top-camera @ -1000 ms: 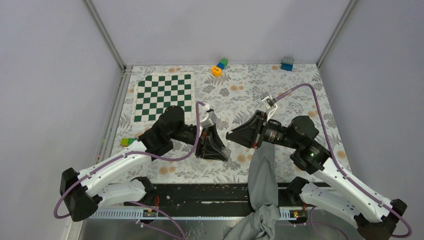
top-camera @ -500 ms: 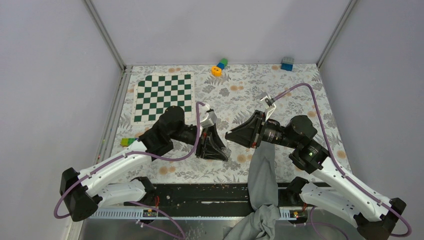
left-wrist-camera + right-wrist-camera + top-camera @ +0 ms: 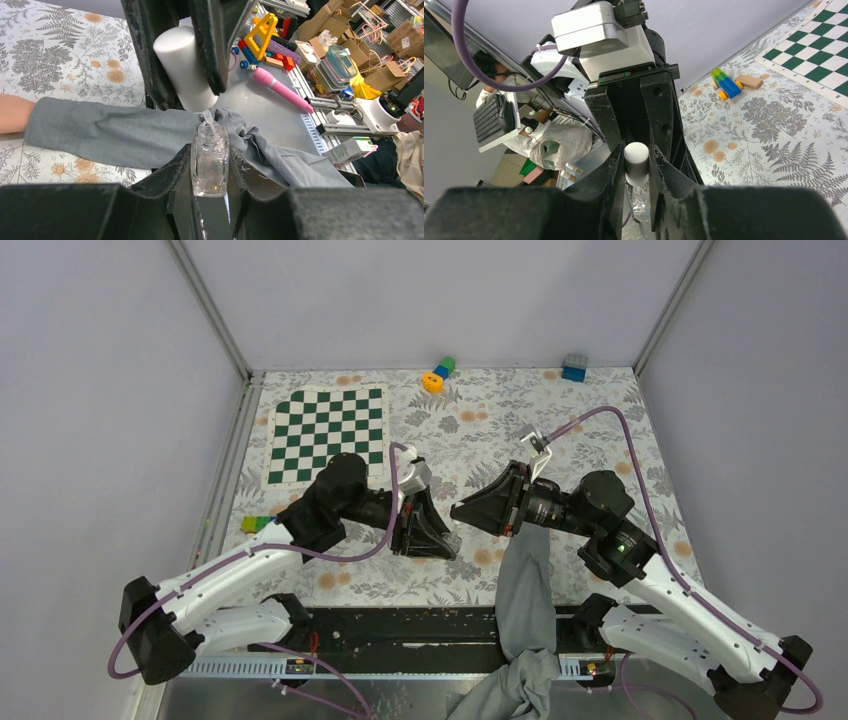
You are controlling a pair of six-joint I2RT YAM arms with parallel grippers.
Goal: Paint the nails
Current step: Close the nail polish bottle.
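My left gripper (image 3: 446,540) is shut on a small clear glass polish bottle (image 3: 210,161) and holds it upright, neck open. My right gripper (image 3: 461,512) is shut on the bottle's white cylindrical cap (image 3: 636,161), which sits just above the bottle. The cap also shows in the left wrist view (image 3: 184,67), its brush tip at the bottle's neck. A grey sleeve (image 3: 526,580) runs from the near edge under the right gripper. It also shows in the left wrist view (image 3: 100,135), with bare skin (image 3: 11,113) at the left edge. The nails are hidden.
A green and white chessboard (image 3: 325,435) lies at the back left. Toy blocks (image 3: 438,373) and a blue block (image 3: 574,367) sit by the far wall. A green-yellow block (image 3: 255,524) lies beside the left arm. The table has a floral cloth (image 3: 600,430).
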